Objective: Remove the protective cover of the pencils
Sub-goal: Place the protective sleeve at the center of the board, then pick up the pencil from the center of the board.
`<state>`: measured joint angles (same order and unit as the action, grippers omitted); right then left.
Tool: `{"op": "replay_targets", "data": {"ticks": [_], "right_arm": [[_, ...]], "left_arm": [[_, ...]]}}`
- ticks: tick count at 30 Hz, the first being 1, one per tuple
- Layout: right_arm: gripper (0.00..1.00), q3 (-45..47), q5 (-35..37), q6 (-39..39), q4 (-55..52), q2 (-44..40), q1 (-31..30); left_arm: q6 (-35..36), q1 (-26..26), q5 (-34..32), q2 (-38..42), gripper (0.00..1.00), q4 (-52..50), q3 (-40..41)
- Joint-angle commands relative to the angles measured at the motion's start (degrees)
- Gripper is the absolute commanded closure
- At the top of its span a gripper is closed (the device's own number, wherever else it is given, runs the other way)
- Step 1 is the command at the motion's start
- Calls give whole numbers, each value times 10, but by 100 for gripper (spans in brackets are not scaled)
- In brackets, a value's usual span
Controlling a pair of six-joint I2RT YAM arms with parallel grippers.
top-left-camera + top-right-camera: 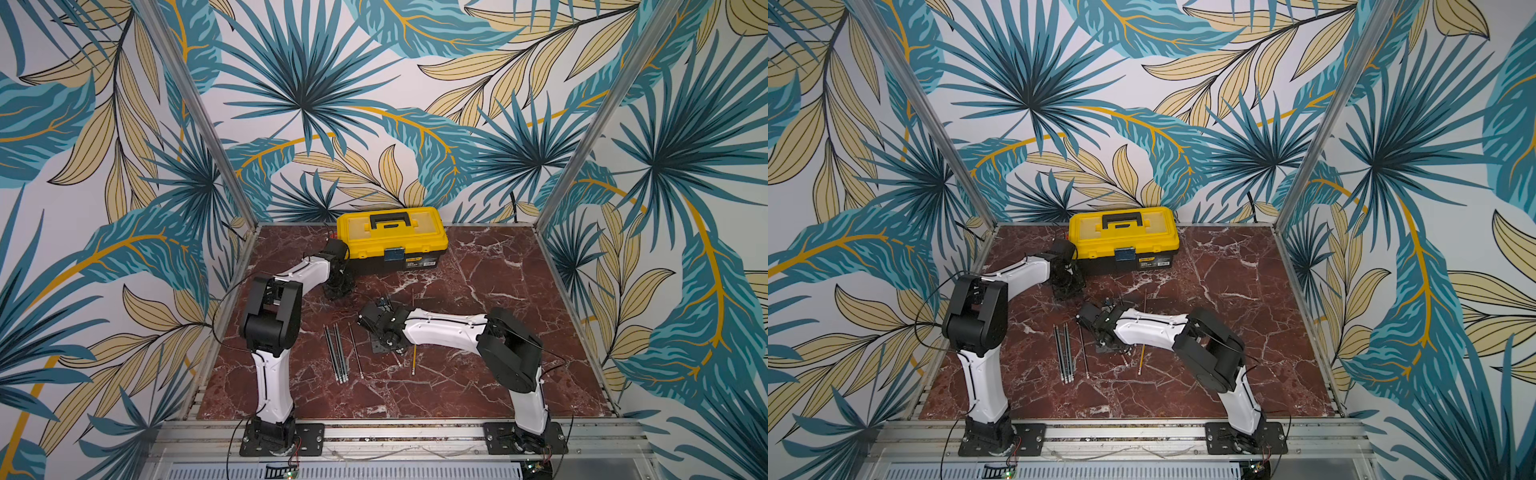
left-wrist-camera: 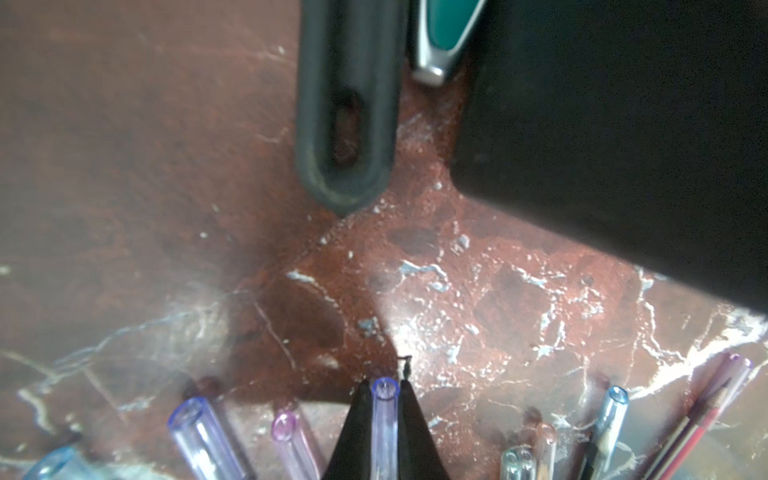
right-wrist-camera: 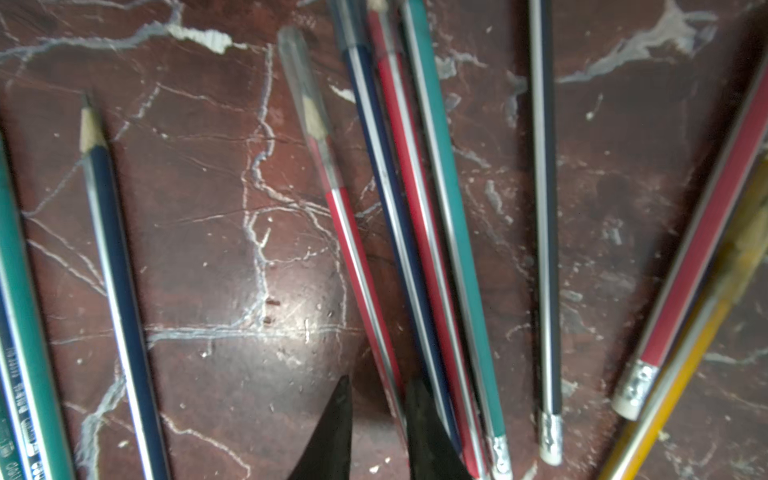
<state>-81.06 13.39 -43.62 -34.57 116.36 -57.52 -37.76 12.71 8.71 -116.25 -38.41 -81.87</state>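
In the left wrist view my left gripper (image 2: 385, 388) is shut on one protective cover (image 2: 384, 419), a translucent violet-blue tube held just over the marble. Several loose covers (image 2: 203, 436) lie around it. In both top views this gripper (image 1: 338, 286) hangs beside the toolbox. My right gripper (image 3: 376, 399) stands open by a narrow gap above the pencils (image 3: 415, 208). A red-and-silver pencil (image 3: 353, 249) runs between the fingers, close to one of them. Its tip still sits in a clear cover (image 3: 305, 83). A bare-tipped blue pencil (image 3: 116, 249) lies apart.
A yellow-and-black toolbox (image 1: 392, 239) stands at the back of the marble table (image 1: 485, 397). A dark looped tool handle (image 2: 347, 104) and a green-and-silver tool (image 2: 444, 33) lie beside its base. Grey-green pencils (image 1: 338, 353) and a yellow one (image 1: 414, 359) lie mid-table.
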Motion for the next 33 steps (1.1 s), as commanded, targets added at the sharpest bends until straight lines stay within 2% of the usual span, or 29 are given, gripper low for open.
{"op": "replay_targets", "data": {"ticks": [1, 14, 33], "right_arm": [[75, -1, -5, 8, -10, 12, 2], [76, -10, -15, 16, -14, 27, 3], [95, -24, -30, 21, -18, 25, 3]], "left_arm": [[5, -2, -19, 17, 86, -13, -10], [4, -3, -21, 24, 82, -13, -8], [2, -3, -22, 44, 77, -5, 1]]}}
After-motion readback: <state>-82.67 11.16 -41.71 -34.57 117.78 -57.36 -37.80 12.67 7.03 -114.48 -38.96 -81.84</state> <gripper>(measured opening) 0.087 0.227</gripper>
